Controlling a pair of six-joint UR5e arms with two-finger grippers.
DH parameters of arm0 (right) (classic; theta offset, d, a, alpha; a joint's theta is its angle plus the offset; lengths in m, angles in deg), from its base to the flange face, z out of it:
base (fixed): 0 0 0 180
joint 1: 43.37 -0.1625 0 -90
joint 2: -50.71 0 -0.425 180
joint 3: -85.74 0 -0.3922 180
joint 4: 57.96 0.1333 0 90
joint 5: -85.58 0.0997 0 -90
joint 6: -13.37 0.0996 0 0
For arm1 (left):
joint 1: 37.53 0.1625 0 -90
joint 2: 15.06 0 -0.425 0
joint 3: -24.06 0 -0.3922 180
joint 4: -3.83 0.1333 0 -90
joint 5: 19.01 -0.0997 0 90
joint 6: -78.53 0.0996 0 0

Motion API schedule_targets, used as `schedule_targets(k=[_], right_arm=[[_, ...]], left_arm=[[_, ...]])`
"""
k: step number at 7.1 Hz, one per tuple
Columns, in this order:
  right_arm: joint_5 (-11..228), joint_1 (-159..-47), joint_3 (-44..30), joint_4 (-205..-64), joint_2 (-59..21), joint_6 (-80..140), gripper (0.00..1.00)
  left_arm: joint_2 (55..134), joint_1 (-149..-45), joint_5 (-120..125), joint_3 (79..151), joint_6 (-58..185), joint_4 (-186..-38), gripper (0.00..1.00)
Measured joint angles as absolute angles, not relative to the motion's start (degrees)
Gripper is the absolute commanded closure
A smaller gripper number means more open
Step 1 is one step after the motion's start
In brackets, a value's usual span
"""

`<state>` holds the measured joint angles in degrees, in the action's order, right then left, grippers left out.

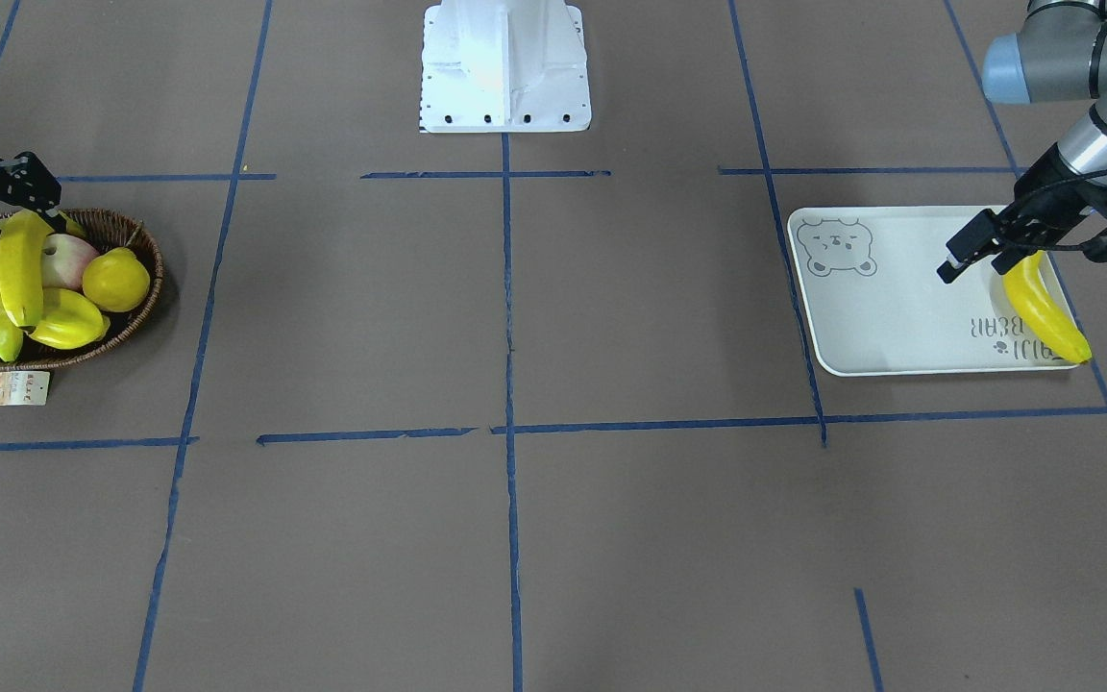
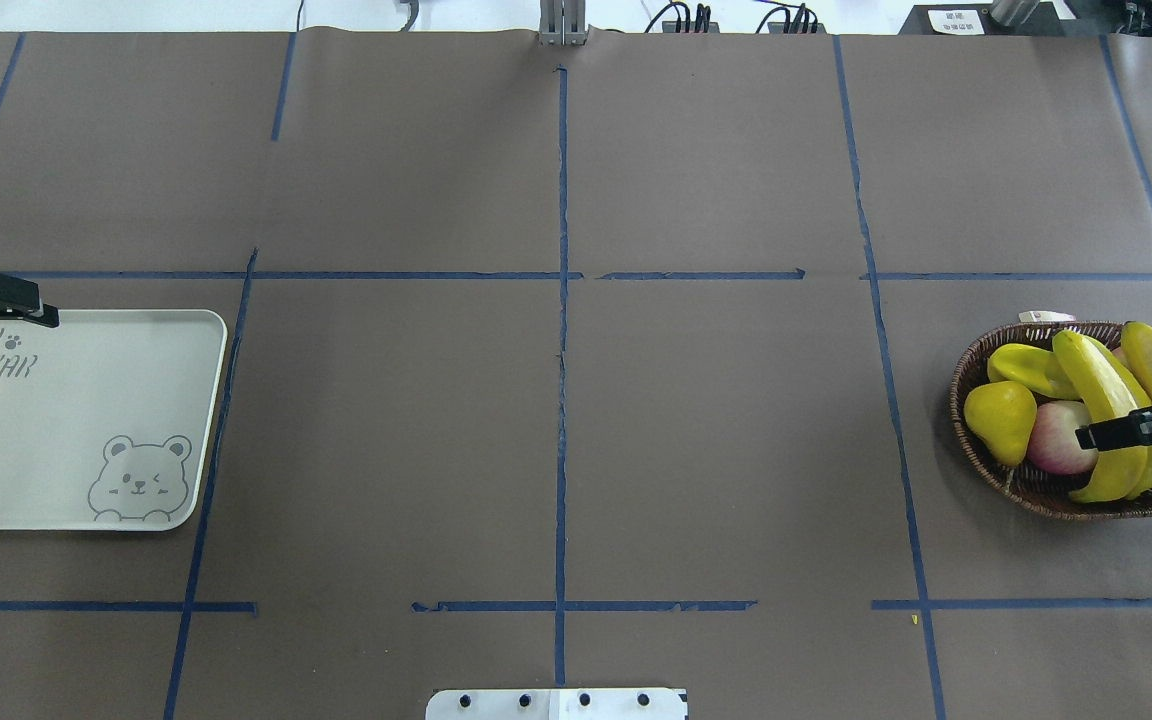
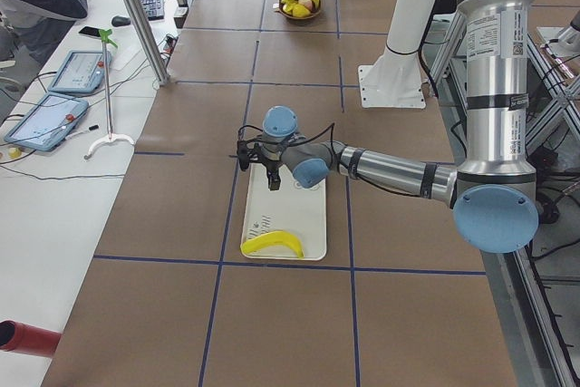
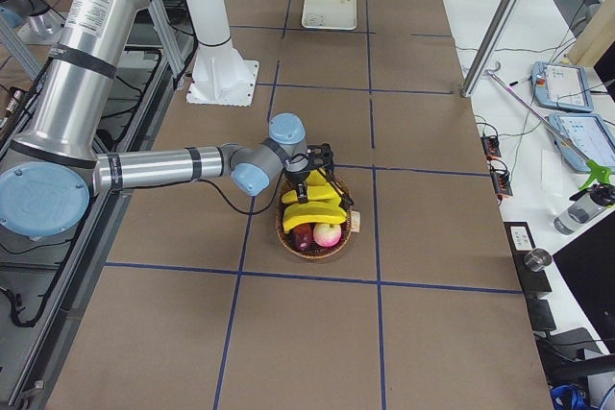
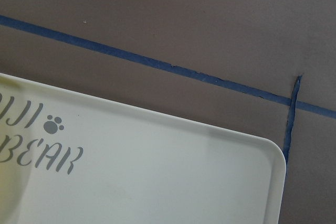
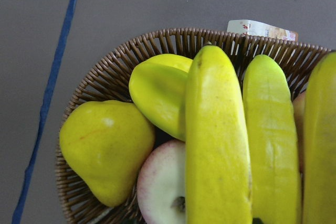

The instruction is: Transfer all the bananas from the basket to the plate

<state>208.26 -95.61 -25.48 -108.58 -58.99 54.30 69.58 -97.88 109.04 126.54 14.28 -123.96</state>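
1. Over at the robot's left end of the table [image 1: 515,538], the plate [image 1: 899,308] lies flat, its bear face in one corner and its lettering at the opposite end
2. One banana [image 1: 1044,308] lies on the plate at the lettering end, running along the short edge with one tip right at the rim
3. Above that end hangs the left gripper [image 1: 986,258]; its jaws stand apart with nothing between them, and from the left side it looks clear of the banana
4. Far across the table, at the robot's right end, sits the basket [image 1: 135,322], with its paper tag [image 1: 18,387] lying on the table just beside the rim
5. Three bananas [image 1: 20,264] lie side by side in the basket, piled on top of the other fruit
6. Beside them are a ridged yellow starfruit [image 1: 68,322], a round yellow pear-like fruit [image 1: 116,279] and a pink-and-white apple [image 1: 68,259] that is half hidden under the bananas
7. Right over the bananas is the right gripper [image 1: 15,216], its jaws spread wide; from overhead one finger crosses the banana nearest the apple, but I cannot tell whether it touches
8. Between the plate and the basket the brown table is marked off with blue tape lines [image 1: 507,288], and the robot's white base [image 1: 505,67] stands at the middle of the robot's side
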Motion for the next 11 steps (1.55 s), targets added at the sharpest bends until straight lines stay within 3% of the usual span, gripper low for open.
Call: schedule_targets(k=[3,4,6,7,11], right_arm=[[207.9,-94.04,-25.03,-108.58,-58.98,54.32,0.34],[207.73,-93.55,-24.7,-108.57,-58.98,54.33,0.41],[207.6,-93.04,-24.03,-108.56,-58.98,54.27,0.84],[207.81,-93.05,-24.05,-108.61,-58.98,54.25,0.9],[216.5,-99.58,-27.86,-108.58,-58.95,54.15,0.95]], left_arm=[[69.68,-97.83,109.05,126.23,14.28,-123.96,0.0],[69.72,-97.83,109.05,126.13,14.28,-123.96,0.0],[69.81,-97.82,109.1,125.98,14.28,-123.96,0.0],[69.85,-97.82,109.12,125.95,14.28,-123.96,0.0],[70.1,-97.8,109.22,126.16,14.22,-124.0,0.0]])
